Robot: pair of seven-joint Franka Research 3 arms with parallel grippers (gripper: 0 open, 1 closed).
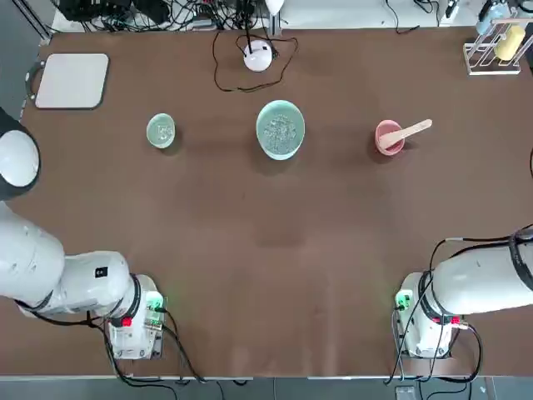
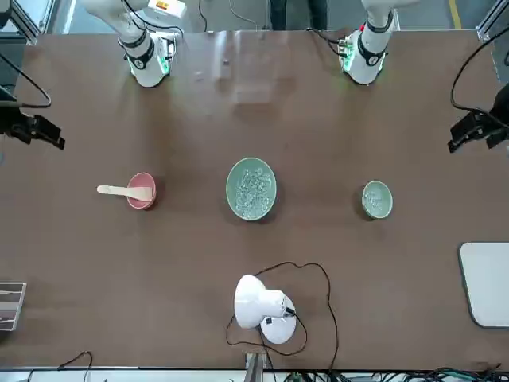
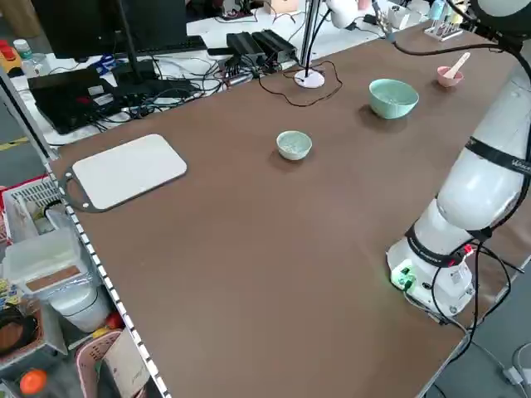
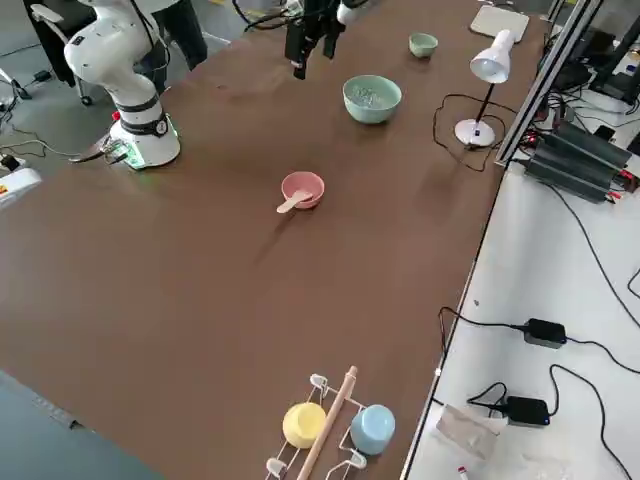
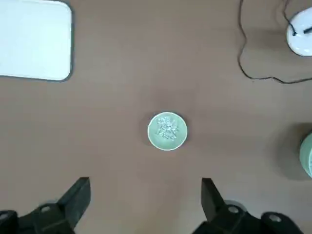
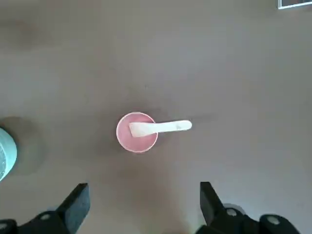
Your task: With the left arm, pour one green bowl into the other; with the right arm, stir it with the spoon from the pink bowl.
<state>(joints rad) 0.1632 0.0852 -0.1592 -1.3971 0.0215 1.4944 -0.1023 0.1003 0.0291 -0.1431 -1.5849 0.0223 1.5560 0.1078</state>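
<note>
The small green bowl (image 1: 161, 131) (image 5: 167, 131) stands on the left half of the brown table with pale bits inside. At the middle sits the large green bowl (image 1: 280, 128) (image 2: 251, 189), holding whitish crumbs. To its right is the pink bowl (image 1: 389, 137) (image 6: 137, 132), and the wooden spoon (image 1: 410, 130) (image 6: 163, 127) rests in it with its handle out over the rim. My left gripper (image 5: 145, 186) hangs open high above the small green bowl. High over the pink bowl, my right gripper (image 6: 143, 190) is open too. Neither holds anything.
A white desk lamp (image 1: 258, 54) with a looping black cable stands behind the large bowl. A white board (image 1: 72, 81) lies at the far left corner. A rack with cups (image 1: 500, 42) is at the far right corner. The arm bases (image 1: 137, 321) (image 1: 425, 321) stand at the near edge.
</note>
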